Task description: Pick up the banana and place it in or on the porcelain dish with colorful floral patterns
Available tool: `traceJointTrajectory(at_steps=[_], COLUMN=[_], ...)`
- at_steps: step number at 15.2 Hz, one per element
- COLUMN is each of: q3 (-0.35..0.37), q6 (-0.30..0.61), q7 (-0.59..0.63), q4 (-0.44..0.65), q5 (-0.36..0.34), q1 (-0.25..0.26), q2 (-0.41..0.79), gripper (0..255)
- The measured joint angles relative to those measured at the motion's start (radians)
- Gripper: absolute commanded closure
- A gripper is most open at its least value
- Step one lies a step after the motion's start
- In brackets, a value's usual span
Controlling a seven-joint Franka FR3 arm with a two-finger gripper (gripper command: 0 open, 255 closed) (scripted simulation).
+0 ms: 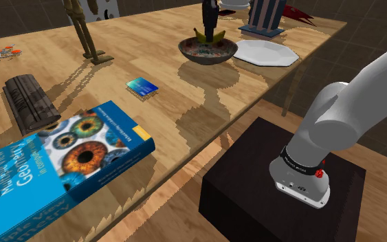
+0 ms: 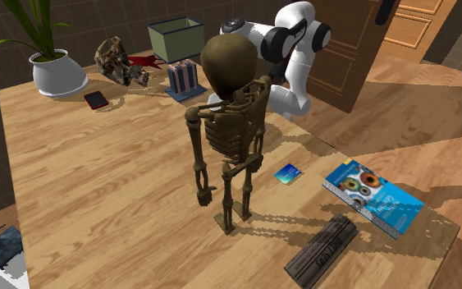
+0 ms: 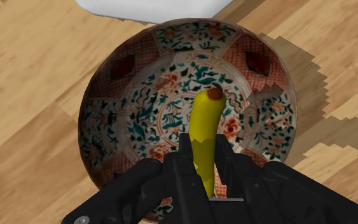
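**A:** How far along is this?

**B:** Most of the way, I'd judge. The pincer (image 3: 205,164) is pinching the banana (image 3: 205,124) from both sides. The fruit is held level over the middle of the floral dish (image 3: 130,95). Lifting and carrying look done, and letting go is what's left.

**A:** Is the banana touching the dish?

**B:** I can't tell. It is inside the rim's outline, but contact with the bottom isn't clear.

**A:** What else is on the tabletop (image 1: 185,117)?

**B:** In the shoulder view the dish sits at upper middle. A plain white plate (image 1: 266,53) lies just beside it to the right, with a striped holder (image 1: 264,15) behind that. A small blue card (image 1: 142,86) lies lower left of the dish, well apart. A dark ribbed case (image 1: 28,103) and a blue book with eyes on its cover (image 1: 68,158) take the lower left. A brown skeleton figure (image 2: 229,123) stands mid-frame in the second exterior view.

**A:** Does anything block the drop?

**B:** Nothing lies between banana and dish. The white plate is the nearest neighbour, so a sideways release could miss that way.
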Motion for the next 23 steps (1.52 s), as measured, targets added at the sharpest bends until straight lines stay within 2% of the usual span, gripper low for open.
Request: traceJointTrajectory(at_steps=[7, 8, 14, 18, 23], q3=[-0.001, -0.001, -0.001, -0.004, -0.006], q6=[0.016, 0.016, 0.016, -0.084, -0.109], q7=[-0.003, -0.003, -0.003, 0.001, 0.0], q4=[-0.015, -0.015, -0.015, 0.122, 0.16], q5=[-0.001, -0.001, -0.001, -0.002, -0.003], q1=[-0.001, -0.001, -0.001, -0.002, -0.003], q2=[0.001, 0.001, 0.001, 0.036, 0.051], gripper=[255, 0, 0, 0, 0])
